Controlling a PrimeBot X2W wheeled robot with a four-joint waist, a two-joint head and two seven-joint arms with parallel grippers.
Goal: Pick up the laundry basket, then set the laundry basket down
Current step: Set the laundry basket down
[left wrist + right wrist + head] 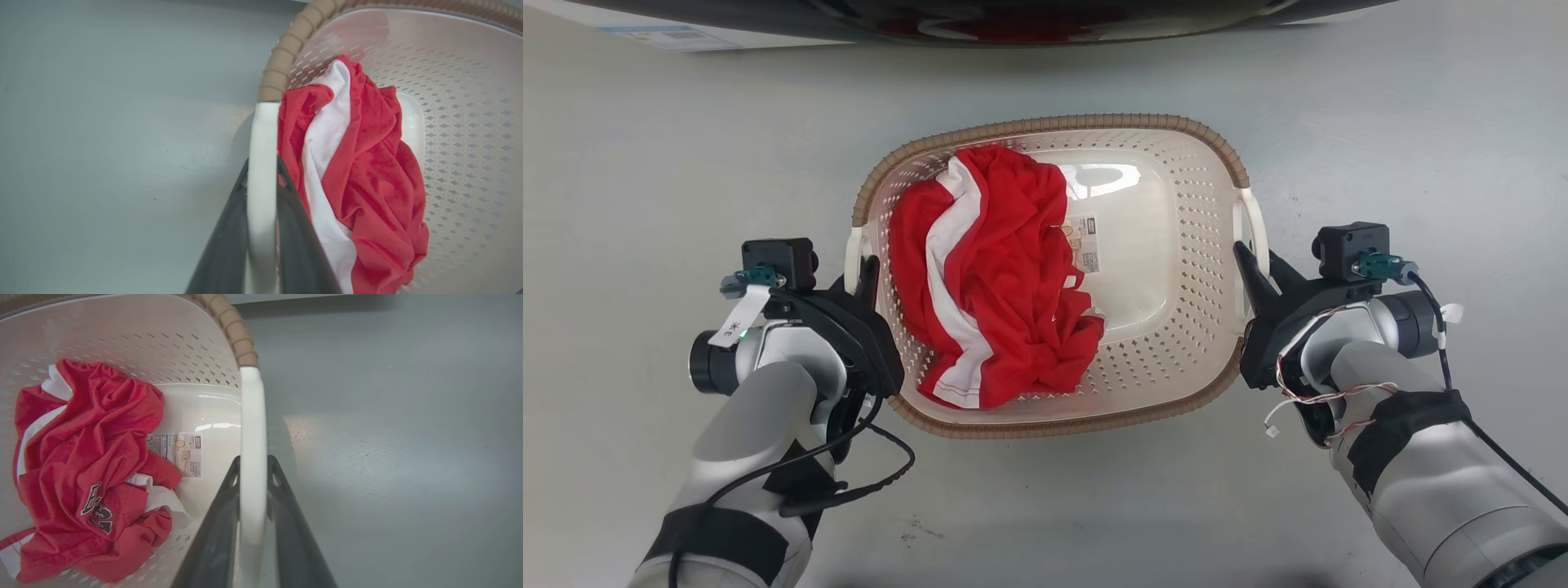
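Observation:
The laundry basket (1176, 245) is cream-white and perforated, with a brown woven-look rim. It sits in the middle of the head view and holds a crumpled red and white garment (996, 278). My left gripper (862, 273) is shut on the basket's white left handle (261, 163), one dark finger on each side of it. My right gripper (1254, 261) is shut on the white right handle (252, 449) in the same way. A small label (179, 453) shows on the basket's bottom. Whether the basket rests on the floor or hangs just above it, I cannot tell.
Grey floor (645, 204) surrounds the basket on all sides. The dark curved edge of a machine (1029, 24) with something red inside it runs along the top of the head view. A black cable (882, 482) loops below my left wrist.

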